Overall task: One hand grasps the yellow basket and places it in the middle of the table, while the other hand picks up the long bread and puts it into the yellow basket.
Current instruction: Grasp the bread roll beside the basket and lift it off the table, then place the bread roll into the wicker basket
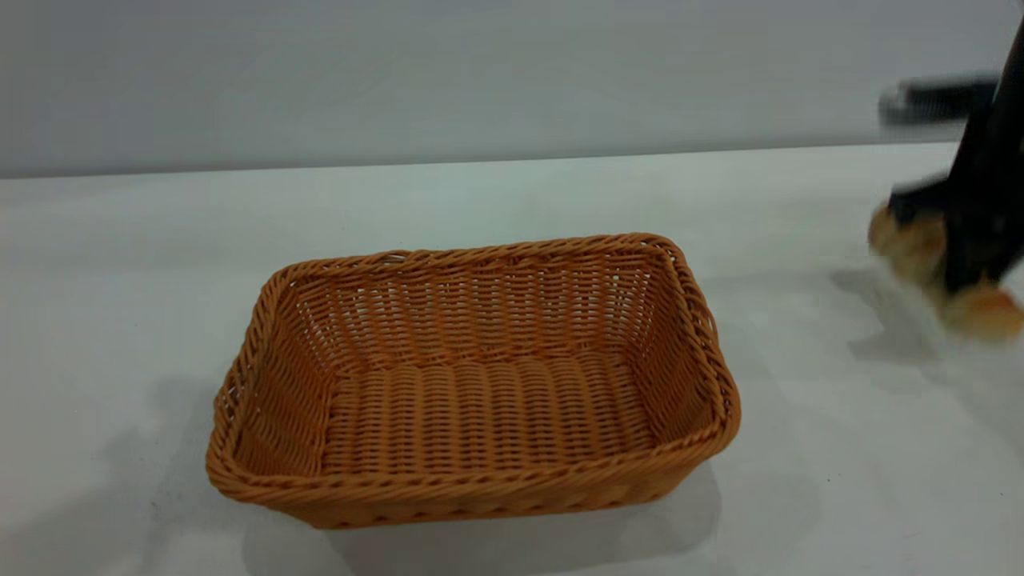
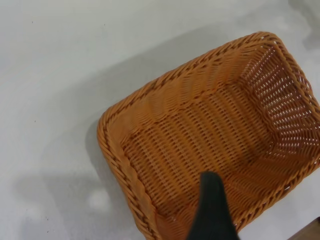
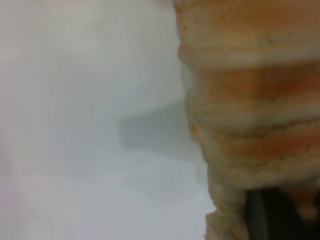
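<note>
A broad white table point(image 1: 800, 496) carries a large yellow basket point(image 1: 472, 384) standing upright near its middle, empty, its open top clear on every side. At the far right edge of the exterior view the right gripper point(image 1: 972, 256) is clamped across the middle of the long bread point(image 1: 988, 310), which is lifted off the surface with its shadow below it and both ends poking out past the black fingers; it hangs well apart from the basket's right rim. The left gripper point(image 2: 212, 215) shows only in its own wrist view, as one dark finger above the basket's near corner, not touching the weave; whether it is open or closed cannot be told. With the basket apparently placed, the step in hand looks like carrying the loaf leftward. Doing it well probably means keeping the bread above the braided rim until it is over the woven floor, turning its length along the basket's long side, lowering it close, then letting go, while the left arm stays out of the path.
</note>
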Controlling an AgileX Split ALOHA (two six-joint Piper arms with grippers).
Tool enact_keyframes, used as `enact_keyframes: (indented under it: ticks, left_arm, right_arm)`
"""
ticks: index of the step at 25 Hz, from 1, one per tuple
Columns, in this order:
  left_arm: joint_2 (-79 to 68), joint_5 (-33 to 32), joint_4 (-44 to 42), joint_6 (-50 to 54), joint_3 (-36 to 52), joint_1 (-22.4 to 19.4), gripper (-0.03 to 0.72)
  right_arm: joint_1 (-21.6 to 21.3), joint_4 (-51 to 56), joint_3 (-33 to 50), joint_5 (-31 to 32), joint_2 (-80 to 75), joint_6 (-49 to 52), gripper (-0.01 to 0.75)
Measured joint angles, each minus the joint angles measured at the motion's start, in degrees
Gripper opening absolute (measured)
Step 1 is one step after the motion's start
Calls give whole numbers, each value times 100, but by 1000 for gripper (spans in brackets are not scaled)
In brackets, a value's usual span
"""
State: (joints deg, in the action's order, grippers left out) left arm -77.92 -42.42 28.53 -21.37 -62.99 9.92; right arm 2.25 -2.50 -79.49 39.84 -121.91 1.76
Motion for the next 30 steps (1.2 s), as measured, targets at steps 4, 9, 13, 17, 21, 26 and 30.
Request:
enact_keyframes:
  ticks: [4, 9, 13, 17, 21, 26, 30]
  left_arm:
    - [0, -14, 0, 0, 0, 0, 594]
    - [0, -14, 0, -7, 0, 0, 594]
    - [0, -14, -5, -13, 0, 0, 594]
    - [0, -14, -5, -34, 0, 0, 594]
    - [0, -14, -5, -34, 0, 0, 594]
    - [0, -36, -5, -34, 0, 0, 594]
    - [0, -40, -5, -34, 0, 0, 594]
  right_arm:
    - [430, 2, 0, 152, 775, -91, 71]
    - [1203, 20, 0, 568, 1409, -107, 69]
    - [1945, 61, 0, 756, 1573, -107, 69]
    - [2764, 100, 5, 732, 1536, -112, 69]
    - [3398, 135, 5, 554, 1347, -112, 65]
    - [3716, 147, 5, 302, 946, -112, 65]
    - [3717, 140, 5, 196, 556, -123, 65]
